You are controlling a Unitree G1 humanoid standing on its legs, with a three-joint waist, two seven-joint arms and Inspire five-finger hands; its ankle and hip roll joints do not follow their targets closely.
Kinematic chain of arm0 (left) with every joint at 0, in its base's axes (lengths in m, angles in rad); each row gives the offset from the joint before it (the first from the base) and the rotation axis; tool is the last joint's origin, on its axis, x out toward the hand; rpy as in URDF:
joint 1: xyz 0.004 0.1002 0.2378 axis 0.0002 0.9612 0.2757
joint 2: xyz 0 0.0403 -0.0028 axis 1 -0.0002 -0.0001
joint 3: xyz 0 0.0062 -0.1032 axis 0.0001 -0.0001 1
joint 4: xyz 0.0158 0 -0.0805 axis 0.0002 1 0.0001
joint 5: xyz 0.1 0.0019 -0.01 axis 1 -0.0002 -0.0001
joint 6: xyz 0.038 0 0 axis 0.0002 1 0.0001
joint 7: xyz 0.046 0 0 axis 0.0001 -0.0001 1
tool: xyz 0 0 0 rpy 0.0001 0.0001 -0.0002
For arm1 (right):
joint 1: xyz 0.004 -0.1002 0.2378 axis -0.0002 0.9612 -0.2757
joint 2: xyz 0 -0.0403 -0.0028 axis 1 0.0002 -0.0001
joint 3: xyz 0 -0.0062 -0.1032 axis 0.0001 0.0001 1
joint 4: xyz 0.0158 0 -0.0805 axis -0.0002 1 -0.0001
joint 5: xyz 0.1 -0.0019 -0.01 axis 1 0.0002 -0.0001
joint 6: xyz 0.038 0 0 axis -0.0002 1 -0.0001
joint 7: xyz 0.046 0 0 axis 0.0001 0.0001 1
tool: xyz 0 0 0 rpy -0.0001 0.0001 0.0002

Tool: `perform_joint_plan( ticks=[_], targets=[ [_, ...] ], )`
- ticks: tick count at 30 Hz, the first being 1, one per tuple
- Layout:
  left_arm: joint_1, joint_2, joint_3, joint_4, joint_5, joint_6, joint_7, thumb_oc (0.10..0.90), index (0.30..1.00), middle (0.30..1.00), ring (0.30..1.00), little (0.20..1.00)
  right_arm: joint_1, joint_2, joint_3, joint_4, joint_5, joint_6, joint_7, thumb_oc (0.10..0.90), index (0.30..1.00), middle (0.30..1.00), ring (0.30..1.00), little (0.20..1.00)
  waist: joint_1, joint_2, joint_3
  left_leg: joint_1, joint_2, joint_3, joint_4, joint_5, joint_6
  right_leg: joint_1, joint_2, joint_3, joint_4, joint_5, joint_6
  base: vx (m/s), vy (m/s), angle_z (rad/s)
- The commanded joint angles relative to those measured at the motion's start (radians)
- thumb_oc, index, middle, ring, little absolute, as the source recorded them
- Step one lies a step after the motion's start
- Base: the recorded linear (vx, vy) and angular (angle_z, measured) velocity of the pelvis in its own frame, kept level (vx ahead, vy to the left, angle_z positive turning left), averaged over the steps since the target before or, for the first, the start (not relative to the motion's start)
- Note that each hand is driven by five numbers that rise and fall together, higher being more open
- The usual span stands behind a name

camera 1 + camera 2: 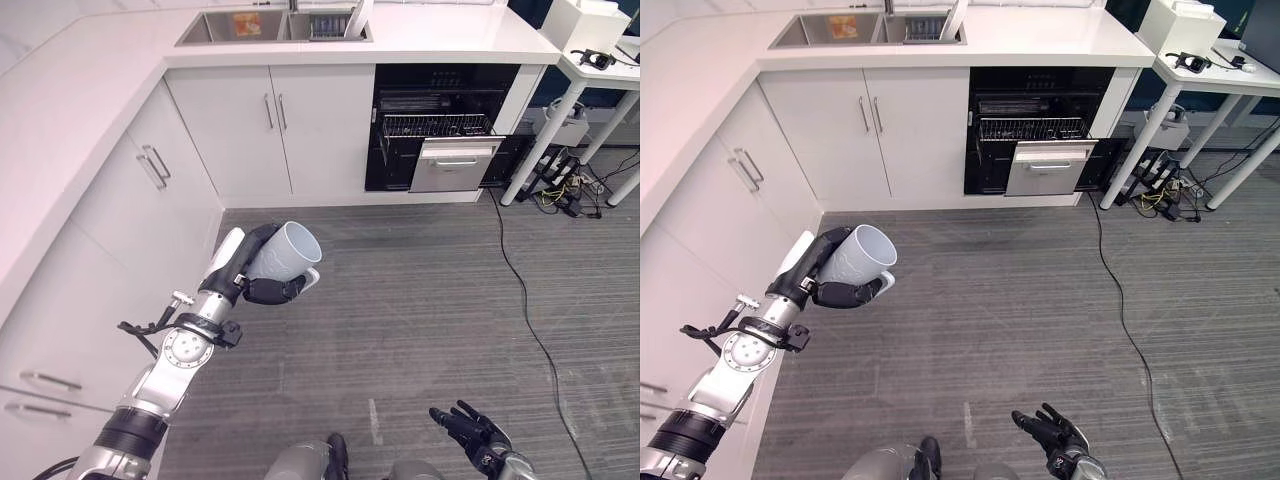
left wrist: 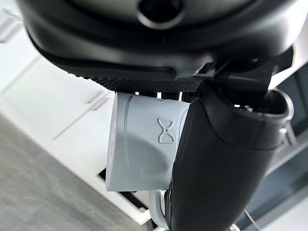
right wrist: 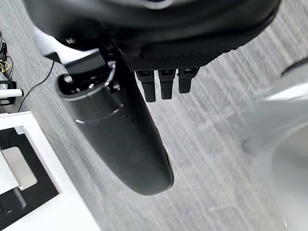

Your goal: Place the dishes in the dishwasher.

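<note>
A pale grey mug (image 1: pixel 285 252) rests in my left hand (image 1: pixel 258 278), whose fingers and thumb curl round its body; the mug's open mouth tilts up and to the right, over the floor beside the white cabinets. Up close, the mug (image 2: pixel 142 147) lies against the palm with the thumb (image 2: pixel 216 163) across it. The dishwasher (image 1: pixel 440 125) stands open at the far wall, its wire rack (image 1: pixel 436 125) pulled out above a silver drawer front (image 1: pixel 455 165). My right hand (image 1: pixel 472 432) hangs low at the bottom right, fingers straight and holding nothing.
A white counter (image 1: pixel 70 110) with a sink (image 1: pixel 270 25) runs along the left and back walls. A white table (image 1: pixel 590 70) stands right of the dishwasher, with cables and a power strip (image 1: pixel 555 185) beneath it. A black cord (image 1: pixel 520 300) crosses the grey floor.
</note>
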Motion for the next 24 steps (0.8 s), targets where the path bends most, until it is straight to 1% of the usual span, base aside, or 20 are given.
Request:
perform_joint_plan(
  ticks=[1, 2, 3, 5, 6, 7, 8, 11, 12, 13, 14, 15, 16, 17, 18, 20, 21, 22, 23, 24],
  targets=[
    [-0.106, 0.004, -0.003, -0.115, 0.012, -0.107, 0.051, 0.400, 0.300, 0.300, 0.300, 0.300, 0.002, -0.058, 0.022, -0.023, 0.013, -0.048, -0.021, 0.800, 0.900, 0.900, 0.900, 0.900, -0.026, 0.062, -0.081, -0.087, 0.058, -0.105, -0.031, -0.006, -0.097, 0.108, 0.075, -0.122, -0.328, 0.166, -0.081, 0.15, -0.034, -0.05],
    [-0.112, 0.004, -0.005, -0.119, 0.013, -0.101, 0.049, 0.400, 0.300, 0.300, 0.300, 0.300, 0.003, -0.061, 0.022, -0.026, 0.015, -0.046, -0.020, 0.800, 0.900, 0.900, 0.900, 0.900, -0.032, 0.066, -0.080, -0.074, 0.062, -0.108, -0.031, -0.011, -0.100, 0.102, 0.065, -0.127, -0.370, 0.158, -0.090, 0.22, -0.102, 0.01],
    [-0.124, 0.006, -0.009, -0.124, 0.014, -0.083, 0.043, 0.400, 0.300, 0.300, 0.300, 0.300, 0.005, -0.066, 0.019, -0.024, 0.017, -0.046, -0.011, 0.800, 0.900, 0.900, 0.900, 0.900, -0.041, 0.068, -0.075, -0.046, 0.069, -0.117, -0.031, -0.025, -0.106, 0.105, 0.021, -0.145, -0.507, 0.161, -0.095, 0.29, -0.154, 0.13],
    [-0.132, 0.006, -0.007, -0.130, 0.016, -0.065, 0.036, 0.400, 0.300, 0.300, 0.300, 0.300, 0.003, -0.069, 0.014, -0.011, 0.021, -0.055, 0.009, 0.800, 0.900, 0.900, 0.900, 0.900, -0.047, 0.061, -0.070, -0.015, 0.079, -0.129, -0.031, -0.051, -0.115, 0.120, -0.041, -0.144, -0.693, 0.197, -0.085, 0.29, -0.217, 0.13],
    [-0.134, 0.005, -0.006, -0.131, 0.016, -0.061, 0.034, 0.400, 0.300, 0.300, 0.300, 0.300, 0.001, -0.070, 0.012, -0.007, 0.019, -0.058, 0.017, 0.800, 0.900, 0.900, 0.900, 0.900, -0.048, 0.054, -0.067, -0.007, 0.076, -0.129, -0.031, -0.059, -0.118, 0.108, -0.065, -0.134, -0.695, 0.196, -0.078, 0.25, -0.278, -0.03],
    [-0.135, 0.008, -0.007, -0.130, 0.014, -0.058, 0.037, 0.400, 0.300, 0.300, 0.300, 0.300, -0.005, -0.068, 0.012, 0.000, 0.013, -0.064, 0.029, 0.800, 0.900, 0.900, 0.900, 0.900, -0.046, 0.031, -0.067, 0.007, 0.062, -0.125, -0.031, -0.080, -0.121, 0.071, -0.123, -0.095, -0.695, 0.221, -0.051, 0.25, -0.321, -0.13],
    [-0.132, 0.010, -0.008, -0.126, 0.012, -0.062, 0.039, 0.400, 0.300, 0.300, 0.300, 0.300, -0.012, -0.067, 0.011, 0.002, 0.010, -0.061, 0.033, 0.800, 0.900, 0.900, 0.900, 0.900, -0.046, 0.018, -0.069, 0.021, 0.057, -0.124, -0.031, -0.101, -0.124, 0.039, -0.165, -0.053, -0.695, 0.251, -0.028, 0.29, -0.372, -0.25],
    [-0.123, 0.015, -0.010, -0.116, 0.009, -0.078, 0.044, 0.400, 0.300, 0.300, 0.300, 0.300, -0.019, -0.056, 0.005, -0.002, -0.001, -0.051, 0.043, 0.800, 0.900, 0.900, 0.900, 0.900, -0.044, 0.006, -0.076, 0.042, 0.079, -0.127, -0.031, -0.129, -0.137, 0.003, -0.217, 0.018, -0.695, 0.289, 0.002, 0.37, -0.477, -0.19],
    [-0.105, 0.009, 0.002, -0.112, 0.017, -0.093, 0.051, 0.400, 0.300, 0.300, 0.300, 0.300, -0.021, -0.055, 0.012, -0.007, -0.014, -0.042, 0.055, 0.800, 0.900, 0.900, 0.900, 0.900, -0.040, 0.002, -0.082, 0.057, 0.106, -0.124, -0.031, -0.127, -0.150, 0.022, -0.204, 0.008, -0.695, 0.254, 0.007, 0.71, -0.944, -0.44],
    [-0.061, -0.007, 0.029, -0.143, 0.016, -0.074, 0.066, 0.400, 0.300, 0.300, 0.300, 0.300, -0.030, -0.061, 0.033, -0.002, -0.047, -0.034, 0.072, 0.800, 0.900, 0.900, 0.900, 0.900, -0.037, -0.006, -0.086, 0.104, 0.146, -0.140, -0.031, -0.125, -0.170, 0.048, -0.169, -0.005, -0.695, 0.203, -0.004, 0.68, -0.881, -0.07],
    [-0.042, -0.015, 0.033, -0.153, 0.020, -0.077, 0.075, 0.400, 0.300, 0.300, 0.300, 0.300, -0.032, -0.065, 0.046, -0.010, -0.045, -0.028, 0.072, 0.800, 0.900, 0.900, 0.900, 0.900, -0.041, -0.006, -0.086, 0.126, 0.165, -0.152, -0.031, -0.126, -0.177, 0.057, -0.146, -0.001, -0.695, 0.189, -0.022, 0.60, -0.753, -0.37],
    [-0.028, -0.020, 0.040, -0.163, 0.018, -0.077, 0.077, 0.400, 0.300, 0.300, 0.300, 0.300, -0.030, -0.068, 0.053, -0.016, -0.046, -0.026, 0.071, 0.800, 0.900, 0.900, 0.900, 0.900, -0.040, -0.012, -0.086, 0.142, 0.182, -0.152, -0.031, -0.105, -0.186, 0.073, -0.130, -0.005, -0.695, 0.171, -0.045, 0.32, -0.425, -0.27],
    [-0.017, -0.027, 0.048, -0.175, 0.020, -0.074, 0.075, 0.400, 0.300, 0.300, 0.300, 0.300, -0.029, -0.074, 0.058, -0.020, -0.046, -0.022, 0.073, 0.800, 0.900, 0.900, 0.900, 0.900, -0.035, -0.020, -0.084, 0.155, 0.196, -0.149, -0.031, -0.055, -0.196, 0.089, -0.122, -0.015, -0.695, 0.156, -0.065, 0.29, -0.426, -0.06],
    [-0.009, -0.037, 0.052, -0.183, 0.024, -0.072, 0.076, 0.400, 0.300, 0.300, 0.300, 0.300, -0.028, -0.081, 0.062, -0.018, -0.047, -0.023, 0.076, 0.800, 0.900, 0.900, 0.900, 0.900, -0.032, -0.023, -0.080, 0.137, 0.216, -0.148, 0.043, -0.010, -0.204, 0.104, -0.110, -0.026, -0.695, 0.144, -0.087, 0.38, -0.616, -0.08],
    [-0.008, -0.058, 0.053, -0.197, 0.018, -0.068, 0.076, 0.400, 0.300, 0.300, 0.300, 0.300, -0.031, -0.104, 0.071, 0.011, -0.047, -0.037, 0.075, 0.800, 0.900, 0.900, 0.900, 0.900, -0.030, -0.023, -0.075, 0.031, 0.255, -0.108, 0.257, 0.092, -0.216, 0.141, -0.078, -0.080, -0.695, 0.111, -0.148, 0.40, -0.582, -0.08],
    [-0.021, -0.064, 0.048, -0.190, 0.011, -0.068, 0.077, 0.400, 0.300, 0.300, 0.300, 0.300, -0.032, -0.115, 0.065, 0.035, -0.036, -0.043, 0.076, 0.800, 0.900, 0.900, 0.900, 0.900, -0.026, -0.014, -0.067, -0.014, 0.239, -0.102, 0.283, 0.080, -0.206, 0.168, -0.060, -0.103, -0.695, 0.092, -0.163, 0.32, -0.303, -0.01],
    [-0.030, -0.068, 0.042, -0.186, 0.011, -0.059, 0.087, 0.400, 0.300, 0.300, 0.300, 0.300, -0.037, -0.119, 0.062, 0.053, -0.042, -0.047, 0.081, 0.800, 0.900, 0.900, 0.900, 0.900, -0.022, -0.003, -0.064, -0.023, 0.175, -0.107, 0.218, 0.050, -0.187, 0.181, -0.039, -0.086, -0.695, 0.081, -0.163, 0.31, -0.057, 0.12],
    [-0.035, -0.068, 0.039, -0.183, 0.010, -0.051, 0.093, 0.400, 0.300, 0.300, 0.300, 0.300, -0.042, -0.119, 0.063, 0.061, -0.052, -0.046, 0.082, 0.800, 0.900, 0.900, 0.900, 0.900, -0.019, 0.004, -0.063, -0.020, 0.137, -0.105, 0.155, 0.046, -0.178, 0.191, -0.024, -0.078, -0.695, 0.073, -0.163, 0.48, -0.057, -0.08],
    [-0.049, -0.061, 0.029, -0.180, 0.004, -0.041, 0.103, 0.400, 0.300, 0.300, 0.300, 0.300, -0.043, -0.116, 0.066, 0.059, -0.052, -0.037, 0.073, 0.800, 0.900, 0.900, 0.900, 0.900, -0.015, 0.013, -0.063, -0.040, 0.076, -0.081, -0.004, 0.062, -0.172, 0.205, 0.007, -0.070, -0.695, 0.060, -0.162, 0.40, -0.051, -0.41],
    [-0.052, -0.060, 0.027, -0.179, 0.003, -0.040, 0.104, 0.400, 0.300, 0.300, 0.300, 0.300, -0.041, -0.116, 0.066, 0.057, -0.052, -0.035, 0.072, 0.800, 0.900, 0.900, 0.900, 0.900, -0.014, 0.013, -0.062, -0.042, 0.064, -0.077, -0.031, 0.065, -0.170, 0.210, 0.010, -0.068, -0.695, 0.056, -0.160, 0.37, -0.019, -0.35]
  ],
)
